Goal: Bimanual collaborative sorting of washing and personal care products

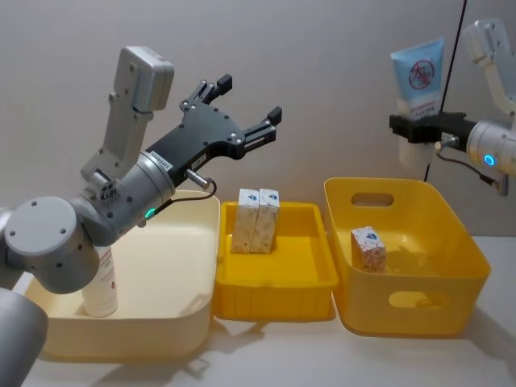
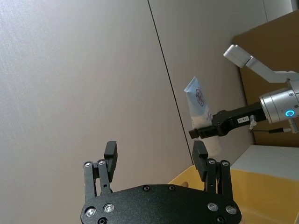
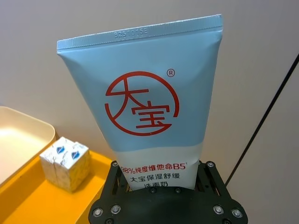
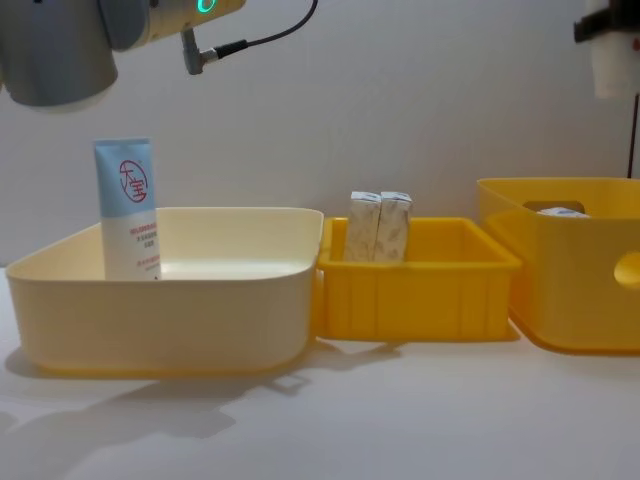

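Observation:
High at the right, my right gripper [image 1: 419, 127] is shut on the white lower end of a light-blue tube [image 1: 419, 74] with a red round logo, holding it upright above the deep yellow bin [image 1: 468, 242]. The same tube [image 3: 140, 107] stands between that gripper's fingers [image 3: 156, 184]. My left gripper [image 1: 243, 101] hangs open and empty above the gap between the cream bin [image 1: 161, 322] and the yellow tray [image 1: 274, 294], facing the held tube [image 2: 198, 100]. Another tube [image 4: 128, 205] stands in the cream bin. Two cartons [image 1: 256, 219] stand in the tray, and one carton [image 1: 368, 247] lies in the deep bin.
The three containers sit side by side on a pale table: cream bin [image 4: 170, 290] on the left, low yellow tray [image 4: 420, 290] in the middle, deep yellow bin [image 4: 570, 290] on the right. A plain wall stands close behind them. A black cable hangs by the right arm.

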### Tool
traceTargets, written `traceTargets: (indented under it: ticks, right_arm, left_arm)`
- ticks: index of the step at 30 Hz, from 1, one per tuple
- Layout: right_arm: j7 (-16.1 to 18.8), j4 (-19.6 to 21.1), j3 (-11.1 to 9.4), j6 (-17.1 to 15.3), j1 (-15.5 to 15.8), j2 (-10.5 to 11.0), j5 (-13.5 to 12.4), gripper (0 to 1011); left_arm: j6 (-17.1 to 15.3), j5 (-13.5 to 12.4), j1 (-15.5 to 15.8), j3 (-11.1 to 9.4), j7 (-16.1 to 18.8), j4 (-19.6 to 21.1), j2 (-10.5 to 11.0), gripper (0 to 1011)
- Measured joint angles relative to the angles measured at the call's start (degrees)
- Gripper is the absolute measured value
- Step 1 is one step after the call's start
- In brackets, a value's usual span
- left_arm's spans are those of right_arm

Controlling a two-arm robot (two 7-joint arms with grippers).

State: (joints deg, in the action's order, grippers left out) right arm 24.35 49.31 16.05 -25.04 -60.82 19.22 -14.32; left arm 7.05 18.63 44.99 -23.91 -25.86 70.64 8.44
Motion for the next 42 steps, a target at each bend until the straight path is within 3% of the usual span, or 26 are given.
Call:
traceTargets:
  ticks: [15, 22, 24, 26, 32, 38, 42]
  right_arm:
    - [3.6, -7.65, 1.63, -9.71, -4.12, -0.77, -0.03, 526]
    - [5.84, -13.58, 3.01, -13.06, -7.09, -1.64, 0.59, 526]
    - [7.23, -17.38, 3.89, -14.18, -9.15, -2.13, 1.17, 526]
    - [7.54, -18.36, 4.11, -14.34, -9.7, -2.27, 1.34, 526]
    - [10.6, -29.11, 6.01, -13.96, -15.7, -3.85, 2.86, 526]
    - [12.2, -34.78, 6.86, -13.27, -18.87, -4.75, 3.82, 531]
    - [12.93, -37.67, 7.34, -12.91, -20.46, -5.18, 4.26, 632]
  left_arm:
    - [0.0, 0.0, 0.0, 0.0, 0.0, 0.0, 0.0, 1001]
    - [0.0, 0.0, 0.0, 0.0, 0.0, 0.0, 0.0, 1001]
    - [0.0, 0.0, 0.0, 0.0, 0.0, 0.0, 0.0, 1000]
    - [0.0, 0.0, 0.0, 0.0, 0.0, 0.0, 0.0, 1000]
    - [0.0, 0.0, 0.0, -0.01, 0.0, 0.0, 0.0, 1000]
    - [0.0, 0.0, 0.0, 0.0, 0.0, 0.0, 0.0, 1000]
    - [0.0, 0.0, 0.0, 0.0, 0.0, 0.0, 0.0, 1000]
